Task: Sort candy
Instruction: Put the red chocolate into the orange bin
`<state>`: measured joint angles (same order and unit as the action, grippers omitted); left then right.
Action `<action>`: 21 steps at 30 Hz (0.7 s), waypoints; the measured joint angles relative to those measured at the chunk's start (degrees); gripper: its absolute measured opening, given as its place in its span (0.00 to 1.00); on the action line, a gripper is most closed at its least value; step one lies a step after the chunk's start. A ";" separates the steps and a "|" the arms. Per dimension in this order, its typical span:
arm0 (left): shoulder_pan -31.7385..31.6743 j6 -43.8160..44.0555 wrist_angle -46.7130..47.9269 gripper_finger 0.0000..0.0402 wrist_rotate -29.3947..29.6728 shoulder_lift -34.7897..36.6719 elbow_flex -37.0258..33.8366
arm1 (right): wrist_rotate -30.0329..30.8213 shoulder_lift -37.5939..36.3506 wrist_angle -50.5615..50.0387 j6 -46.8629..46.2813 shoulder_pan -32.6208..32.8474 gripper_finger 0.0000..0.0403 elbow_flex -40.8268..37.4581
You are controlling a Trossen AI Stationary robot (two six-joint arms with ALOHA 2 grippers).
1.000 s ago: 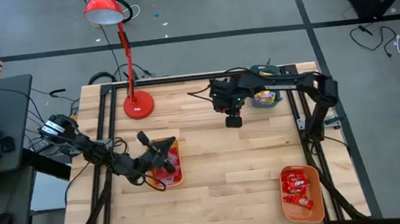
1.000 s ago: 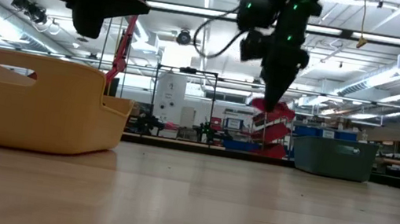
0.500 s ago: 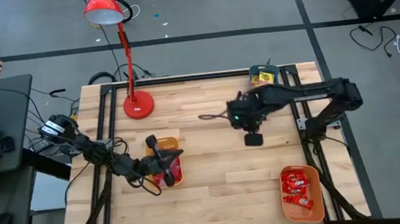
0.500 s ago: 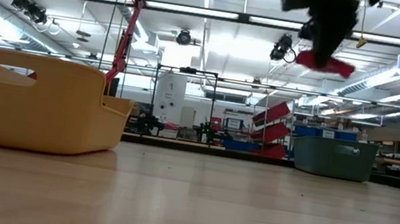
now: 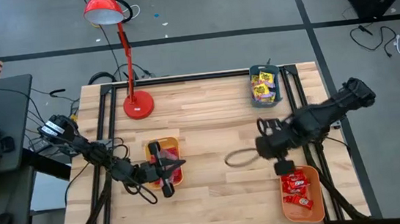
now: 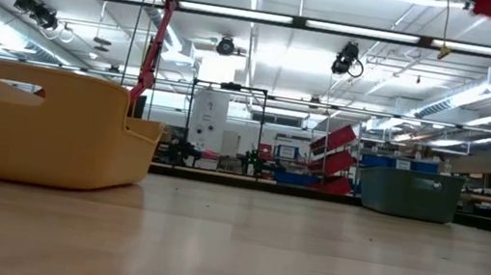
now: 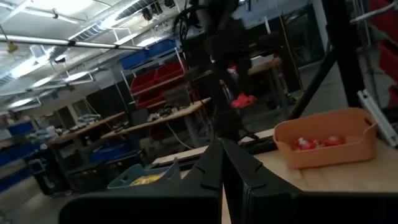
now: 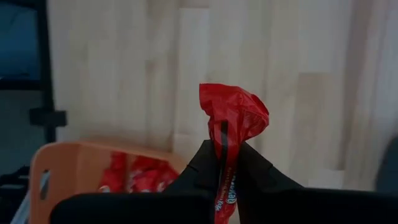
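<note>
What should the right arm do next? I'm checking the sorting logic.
Probably carry on a little over the orange tray and let go: the right pincer is shut on a red candy, and that tray already holds red candies.

The scene is brightly and evenly lit from ceiling strip lights, which are blown out to white glare in the low view, while only soft, short shadows are cast on the table in the high view. In the left wrist view the near fingers are rendered dark and soft, and the background is hazy. In the right wrist view the red candy is sharp, the wood behind it blurred.
</note>
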<state>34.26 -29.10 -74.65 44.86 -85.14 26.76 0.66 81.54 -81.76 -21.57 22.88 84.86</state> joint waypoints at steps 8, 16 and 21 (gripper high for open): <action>0.38 4.88 -0.07 0.01 0.02 0.00 0.02 | 0.64 -0.48 -0.30 -12.42 11.97 0.06 0.00; 0.38 5.35 -0.09 0.01 0.04 0.00 0.02 | 1.71 -0.48 -1.02 -24.38 21.31 0.06 0.00; 0.38 5.27 -0.07 0.01 0.06 0.00 0.02 | 1.78 -0.48 -3.13 -30.88 25.77 0.06 0.00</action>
<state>34.63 -23.83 -74.72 44.93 -85.14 26.79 2.44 81.06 -84.90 -52.45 48.65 84.86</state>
